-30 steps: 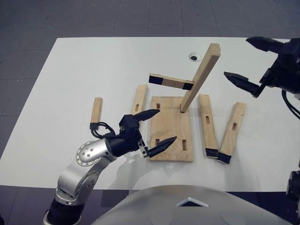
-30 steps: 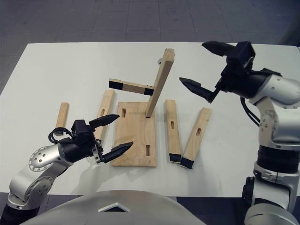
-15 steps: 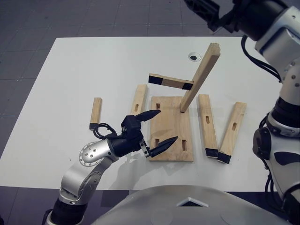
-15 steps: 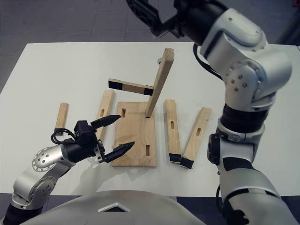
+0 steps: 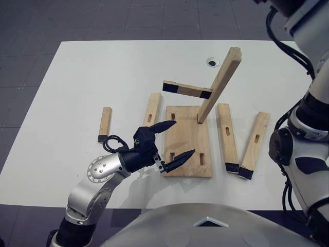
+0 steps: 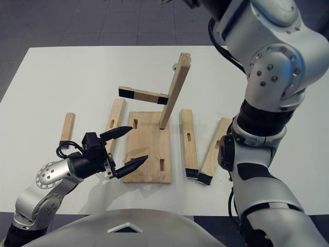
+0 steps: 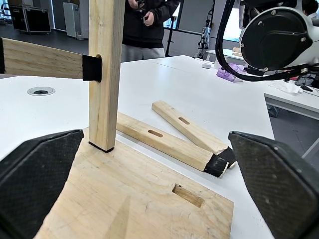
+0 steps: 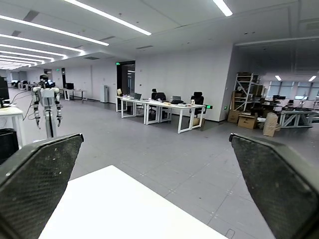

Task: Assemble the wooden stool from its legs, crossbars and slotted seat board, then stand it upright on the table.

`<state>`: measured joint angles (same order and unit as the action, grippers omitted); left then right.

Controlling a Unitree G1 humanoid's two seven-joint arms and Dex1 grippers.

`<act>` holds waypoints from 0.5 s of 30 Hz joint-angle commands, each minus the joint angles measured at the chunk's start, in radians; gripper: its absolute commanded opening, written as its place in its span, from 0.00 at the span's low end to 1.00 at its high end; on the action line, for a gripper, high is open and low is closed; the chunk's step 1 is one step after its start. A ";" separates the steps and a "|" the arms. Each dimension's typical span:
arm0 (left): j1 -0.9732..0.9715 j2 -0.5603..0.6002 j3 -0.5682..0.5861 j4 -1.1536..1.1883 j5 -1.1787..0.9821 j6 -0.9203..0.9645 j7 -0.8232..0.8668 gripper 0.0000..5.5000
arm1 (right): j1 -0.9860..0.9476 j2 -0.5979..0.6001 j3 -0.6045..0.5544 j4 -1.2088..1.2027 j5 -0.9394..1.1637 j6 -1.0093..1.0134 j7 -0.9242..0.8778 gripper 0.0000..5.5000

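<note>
stool partly built: seat board (image 5: pixel 187 167) flat on table (image 5: pixel 77 77), one upright leg (image 5: pixel 221 82) seated in far-right slot, tilted rightward, crossbar (image 5: pixel 187 90) plugged into it, pointing left. left gripper (image 5: pixel 184 136) poised over board's near-left part, fingers spread, nothing held. loose leg (image 5: pixel 152 108) just left of board, long axis running away from robot; judged nearest pick for left arm. two slotted legs (image 5: pixel 226 138) right of board, similar axis. right gripper (image 8: pixel 157 189) raised well above table, fingers spread wide.

Head stereo pair looks down and forward over the whole table (image 5: pixel 77 77); left wrist camera, low and close, shares its seat board (image 7: pixel 124 199) and upright leg (image 7: pixel 106 74); right wrist camera, held high, faces the room (image 8: pixel 164 149).
</note>
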<state>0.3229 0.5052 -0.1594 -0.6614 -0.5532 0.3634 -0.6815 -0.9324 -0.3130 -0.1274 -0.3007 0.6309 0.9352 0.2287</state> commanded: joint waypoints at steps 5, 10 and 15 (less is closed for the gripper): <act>0.000 0.006 0.010 -0.007 -0.006 0.009 0.002 0.98 | 0.298 0.034 0.136 0.057 -0.062 0.024 0.018 1.00; -0.004 0.006 0.011 -0.003 -0.009 0.011 -0.003 0.98 | 0.342 0.056 0.156 0.068 -0.081 0.003 0.024 1.00; -0.005 0.003 0.006 0.000 -0.008 0.009 -0.001 0.98 | 0.319 0.088 0.110 0.049 -0.057 -0.058 0.030 1.00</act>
<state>0.3227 0.5053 -0.1540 -0.6622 -0.5651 0.3653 -0.6867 -0.6517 -0.2571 -0.0205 -0.2733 0.5529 0.8558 0.2483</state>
